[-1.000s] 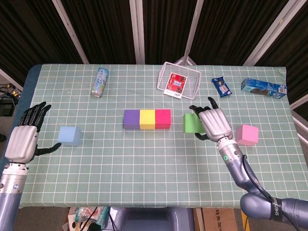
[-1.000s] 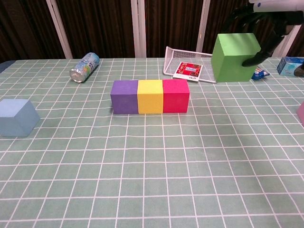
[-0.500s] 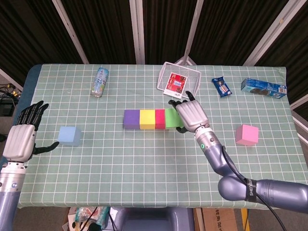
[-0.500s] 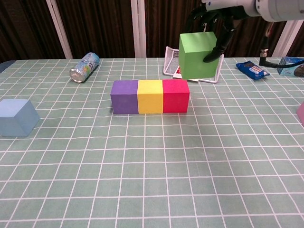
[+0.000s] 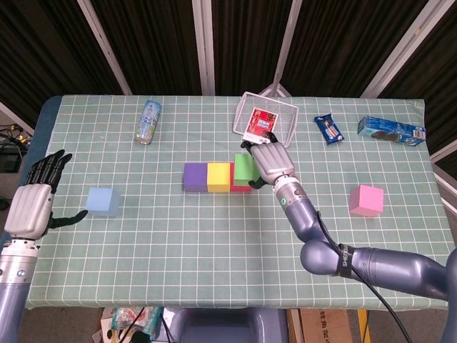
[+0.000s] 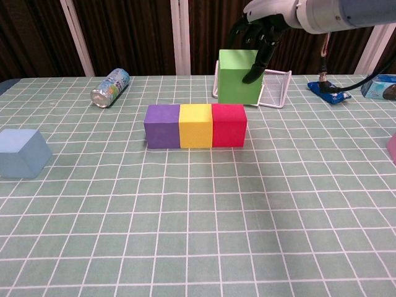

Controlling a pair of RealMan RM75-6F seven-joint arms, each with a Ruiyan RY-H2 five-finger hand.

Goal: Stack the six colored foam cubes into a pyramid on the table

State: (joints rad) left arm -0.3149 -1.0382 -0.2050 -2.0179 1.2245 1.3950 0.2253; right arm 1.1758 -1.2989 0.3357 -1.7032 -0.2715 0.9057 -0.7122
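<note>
1. Nearest the robot, at about 8 o'clock on the checked green surface (image 5: 214,243), the left robot hand (image 5: 32,207) hovers with its fingers spread and holds nothing.
2. Just to the 3 o'clock side of that hand, the light blue cube (image 5: 103,201) sits alone on the surface, well apart from the other cubes.
3. At about 4 o'clock, near the right edge, the pink cube (image 5: 365,199) also stands alone.
4. In the middle of the surface, the purple cube (image 6: 162,126), yellow cube (image 6: 195,126) and red cube (image 6: 228,124) form a touching row, purple at the 9 o'clock end and red at the 3 o'clock end.
5. The right robot hand (image 6: 261,32) grasps the green cube (image 6: 238,77) from above, fingers down its side; in the chest view the cube hangs near the red cube, not touching it.
6. Further back, at 12 o'clock, a tipped white wire basket (image 5: 285,113) holds a red card (image 5: 259,123).
7. At 11 o'clock a drink can (image 5: 148,121) lies on its side.
8. At 1 to 2 o'clock lie a blue snack packet (image 5: 328,129) and a blue box (image 5: 390,130).
</note>
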